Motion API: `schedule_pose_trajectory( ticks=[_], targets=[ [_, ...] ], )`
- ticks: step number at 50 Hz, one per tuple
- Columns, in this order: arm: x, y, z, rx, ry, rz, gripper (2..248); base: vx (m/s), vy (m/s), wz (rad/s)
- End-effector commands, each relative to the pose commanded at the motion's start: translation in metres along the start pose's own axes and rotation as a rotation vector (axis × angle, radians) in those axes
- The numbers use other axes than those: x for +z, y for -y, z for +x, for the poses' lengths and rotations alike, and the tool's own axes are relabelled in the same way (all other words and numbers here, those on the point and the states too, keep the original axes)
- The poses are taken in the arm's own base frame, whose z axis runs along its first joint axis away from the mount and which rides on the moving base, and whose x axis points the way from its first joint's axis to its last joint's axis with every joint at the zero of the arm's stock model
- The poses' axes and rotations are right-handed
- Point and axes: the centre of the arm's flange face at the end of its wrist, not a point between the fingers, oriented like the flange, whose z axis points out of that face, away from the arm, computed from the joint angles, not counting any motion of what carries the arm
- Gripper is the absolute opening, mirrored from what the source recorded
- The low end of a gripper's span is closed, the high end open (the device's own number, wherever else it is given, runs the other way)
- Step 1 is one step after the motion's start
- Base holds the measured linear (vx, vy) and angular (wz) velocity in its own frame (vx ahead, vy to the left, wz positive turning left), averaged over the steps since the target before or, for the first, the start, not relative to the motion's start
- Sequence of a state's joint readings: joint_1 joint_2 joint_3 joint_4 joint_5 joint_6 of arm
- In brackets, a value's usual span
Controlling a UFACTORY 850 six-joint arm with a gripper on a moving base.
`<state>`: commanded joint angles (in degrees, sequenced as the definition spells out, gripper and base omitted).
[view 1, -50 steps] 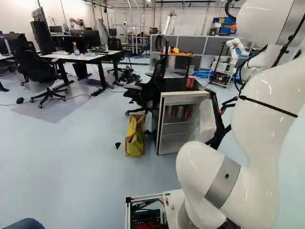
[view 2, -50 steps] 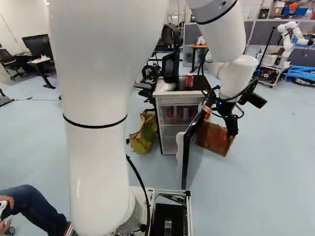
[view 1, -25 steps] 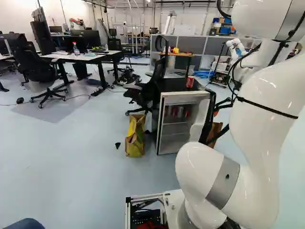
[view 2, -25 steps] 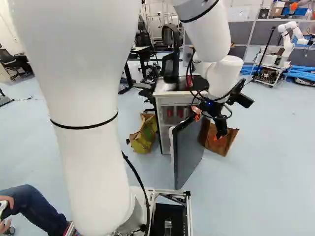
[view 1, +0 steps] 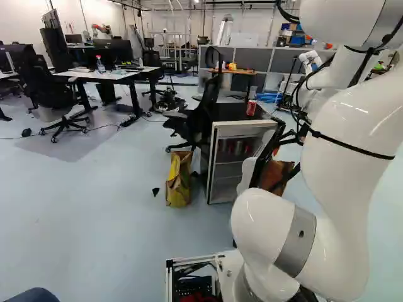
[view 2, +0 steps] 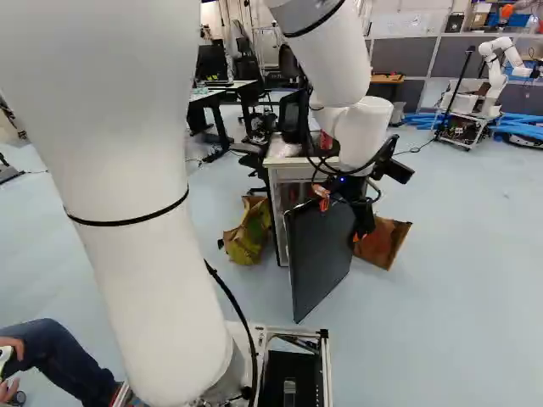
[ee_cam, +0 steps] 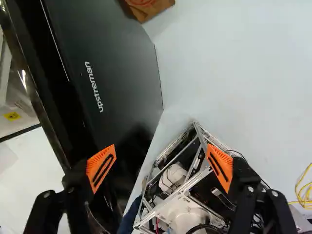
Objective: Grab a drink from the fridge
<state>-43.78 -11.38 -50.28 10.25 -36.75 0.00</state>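
Note:
In the right base view my gripper (view 2: 343, 219) is at the fridge door (view 2: 316, 259), by its upper edge. The door stands part open. The wrist view has the gripper (ee_cam: 161, 146) spread wide, one finger over the door's dark edge and the other above the floor, nothing gripped between them. Whether the near finger touches the door I cannot tell. Inside the fridge (view 1: 211, 170), a silvery can (view 1: 238, 148) stands among red cans on the upper shelf, seen in the left base view. Another red can (view 1: 251, 108) stands on top of the fridge.
A yellow bag (view 1: 179, 179) leans beside the fridge, with an office chair (view 1: 192, 119) behind it. Beyond the door lies a brown paper bag (view 2: 382, 242). Desks (view 1: 107, 74) stand farther back at the left. Another robot (view 2: 501, 64) stands at the far right.
The fridge door has swung partway towards closed, hiding more of the interior in the right base view. My arm and gripper have moved left along with it. The base has stayed put.

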Motion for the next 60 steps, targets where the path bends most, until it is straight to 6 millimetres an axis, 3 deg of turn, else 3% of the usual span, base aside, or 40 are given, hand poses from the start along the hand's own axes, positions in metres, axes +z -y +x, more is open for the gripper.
schedule_pose_trajectory(
  ticks=[23, 60],
  targets=[
    [0.004, 0.031, -0.028, -0.135, 0.018, -0.036, 247, 0.0, 0.0, 0.0],
    [0.01, 0.088, -0.047, -0.365, 0.024, -0.091, 247, 0.0, 0.0, 0.0]
  ],
)
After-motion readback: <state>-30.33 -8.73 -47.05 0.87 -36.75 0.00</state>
